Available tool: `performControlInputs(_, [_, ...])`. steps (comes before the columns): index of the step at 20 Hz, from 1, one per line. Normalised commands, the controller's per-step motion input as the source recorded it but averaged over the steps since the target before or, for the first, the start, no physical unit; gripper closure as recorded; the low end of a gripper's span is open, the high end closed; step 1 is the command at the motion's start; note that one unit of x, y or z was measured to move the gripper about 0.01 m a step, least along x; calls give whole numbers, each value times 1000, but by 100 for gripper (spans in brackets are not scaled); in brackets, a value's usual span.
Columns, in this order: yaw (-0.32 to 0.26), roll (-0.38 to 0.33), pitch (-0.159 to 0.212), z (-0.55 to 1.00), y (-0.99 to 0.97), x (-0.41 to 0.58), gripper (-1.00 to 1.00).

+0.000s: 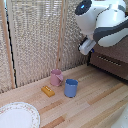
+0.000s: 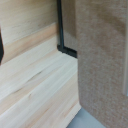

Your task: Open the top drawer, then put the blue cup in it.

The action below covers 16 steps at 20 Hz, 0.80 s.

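We see the blue cup [image 1: 71, 88] standing free on the wooden floor [image 1: 95, 102] at five o'clock from the pink mug [image 1: 55, 77], while our arm [image 1: 102, 22] hangs by the dresser [image 1: 112, 57], presumably for the drawer, its pincer not clearly seen, so we cannot tell its opening.

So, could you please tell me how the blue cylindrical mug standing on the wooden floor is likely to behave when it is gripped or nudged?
The blue cylindrical mug looks rigid, so it should not deform. Standing upright on the flat wooden floor, it probably slides before tipping, though a high push could topple it; on its side it would roll.
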Motion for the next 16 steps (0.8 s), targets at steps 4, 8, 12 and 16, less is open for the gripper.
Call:
performControlInputs(4, [-205, 237, 155, 0, 300, 294, -100])
performControlInputs(8, [-210, 234, 151, 0, 291, 279, -100])
performControlInputs(12, [-210, 189, 131, 0, 340, 209, -100])
performControlInputs(16, [-242, 163, 96, 0, 289, 89, -100])
